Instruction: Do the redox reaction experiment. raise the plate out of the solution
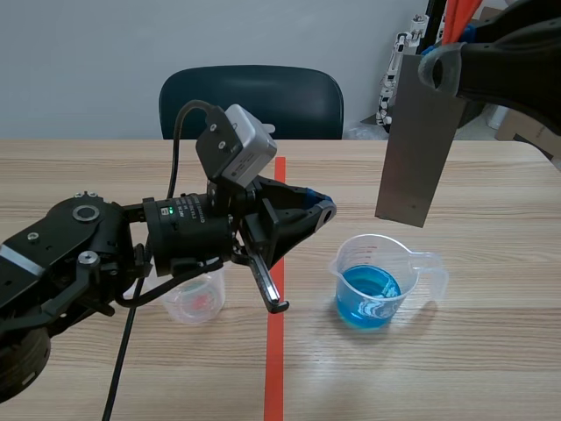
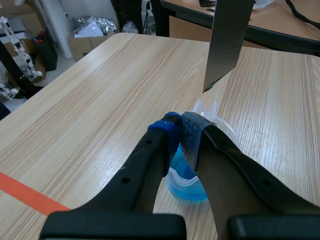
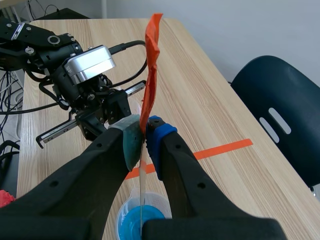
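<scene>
We see the right end effector (image 3: 145,131) clenched on the top of the grey plate (image 1: 419,140), an orange strip (image 3: 151,60) rising beside its pads; the plate hangs nearly upright, clear of the blue solution (image 1: 368,298), just above the clear beaker (image 1: 372,254) on the desk (image 1: 491,368); the left end effector (image 2: 181,131), closed on nothing, sits near that beaker; a smaller cup (image 1: 195,298) stands under its arm.

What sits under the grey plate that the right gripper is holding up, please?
The clear beaker of blue solution stands on the table below the plate, whose lower edge hangs clear above the rim. The liquid hides the beaker's floor.
</scene>
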